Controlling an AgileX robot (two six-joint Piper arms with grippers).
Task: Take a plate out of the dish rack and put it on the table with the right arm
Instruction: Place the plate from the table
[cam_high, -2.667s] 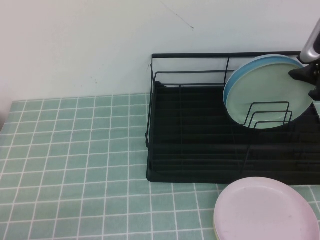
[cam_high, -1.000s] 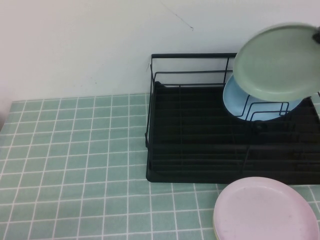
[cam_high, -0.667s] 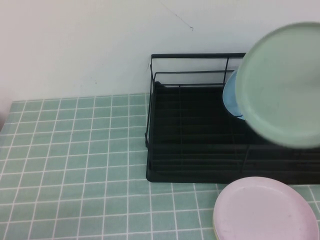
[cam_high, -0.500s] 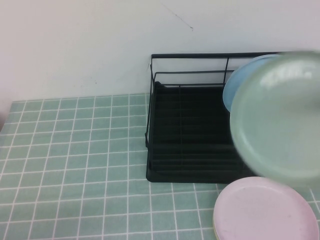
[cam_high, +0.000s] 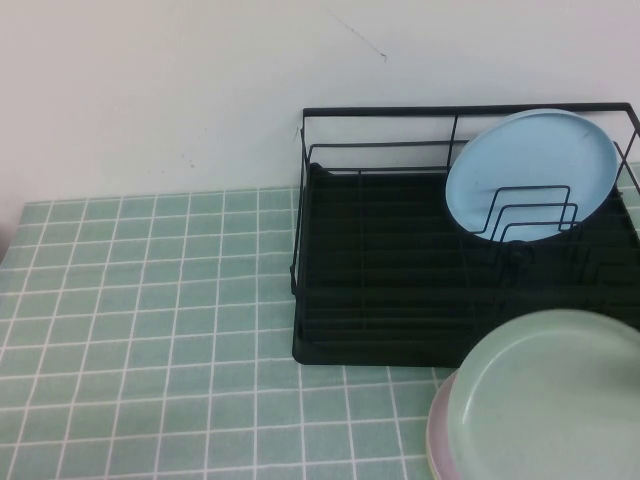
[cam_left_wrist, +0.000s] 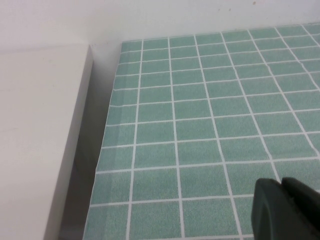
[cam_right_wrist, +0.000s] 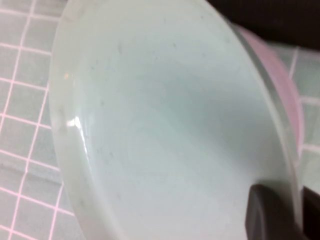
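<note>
The pale mint-green plate (cam_high: 556, 396) hangs low at the front right, over the pale pink plate (cam_high: 438, 440) that lies on the tiled table (cam_high: 150, 330). In the right wrist view the green plate (cam_right_wrist: 165, 125) fills the picture, and my right gripper (cam_right_wrist: 295, 212) is shut on its rim, one finger on each side. The right arm does not show in the high view. The black wire dish rack (cam_high: 400, 290) stands behind, with a light blue plate (cam_high: 530, 170) upright in its dividers. My left gripper (cam_left_wrist: 285, 207) is shut and empty over bare tiles, outside the high view.
A white wall rises behind the rack. In the left wrist view a white block (cam_left_wrist: 35, 135) borders the table's edge. The tiles to the left of the rack are bare.
The green plate has come up out of the rack, swung forward and down, and now hangs over the pink plate. The blue plate stays in the rack.
</note>
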